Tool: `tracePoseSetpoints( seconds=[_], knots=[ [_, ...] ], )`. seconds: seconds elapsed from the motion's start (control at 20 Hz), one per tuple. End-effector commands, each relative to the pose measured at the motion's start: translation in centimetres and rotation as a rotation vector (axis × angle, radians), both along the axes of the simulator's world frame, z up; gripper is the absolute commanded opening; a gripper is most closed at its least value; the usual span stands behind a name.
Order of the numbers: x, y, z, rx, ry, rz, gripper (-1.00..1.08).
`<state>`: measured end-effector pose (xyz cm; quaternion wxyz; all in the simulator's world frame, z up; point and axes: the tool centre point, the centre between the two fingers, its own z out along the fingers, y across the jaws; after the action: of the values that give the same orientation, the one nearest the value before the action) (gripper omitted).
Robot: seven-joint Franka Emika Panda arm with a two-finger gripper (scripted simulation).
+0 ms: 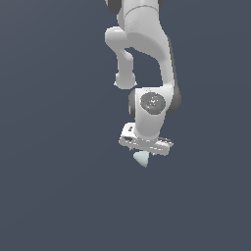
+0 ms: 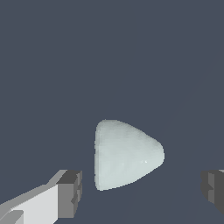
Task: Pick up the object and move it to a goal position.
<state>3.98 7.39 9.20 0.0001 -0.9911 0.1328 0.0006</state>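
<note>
The object point(image 2: 124, 154) is a small pale mint-white wedge with a rounded side and a blunt pointed end, lying on the dark grey floor. In the exterior view nearly all of it shows below the white hand. My gripper point(image 2: 142, 192) is open and hangs right above the object. One finger point(image 2: 70, 193) stands clear of the object's flat side and the other finger point(image 2: 213, 189) stands well off its pointed end. Neither finger touches it. In the exterior view the gripper point(image 1: 145, 148) has its fingers hidden by the hand.
The white Panda arm point(image 1: 147, 54) comes down from the top of the exterior view. A plain dark grey floor point(image 1: 54, 186) lies all around.
</note>
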Motion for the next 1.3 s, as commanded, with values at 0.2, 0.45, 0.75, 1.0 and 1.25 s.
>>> tracePoseSetpoints(
  seconds=[0.2,0.45,0.75,1.0,1.25],
  knots=[
    [0.0,0.0,-0.6,0.000,0.000,-0.001,1.00],
    [-0.1,0.0,-2.9,0.000,-0.001,-0.003,1.00],
    [0.0,0.0,-5.0,0.000,-0.001,-0.004,1.00],
    [0.1,0.0,-5.0,0.000,-0.001,-0.004,-1.00],
    [0.1,0.0,-5.0,0.000,-0.001,-0.004,-1.00]
  ],
)
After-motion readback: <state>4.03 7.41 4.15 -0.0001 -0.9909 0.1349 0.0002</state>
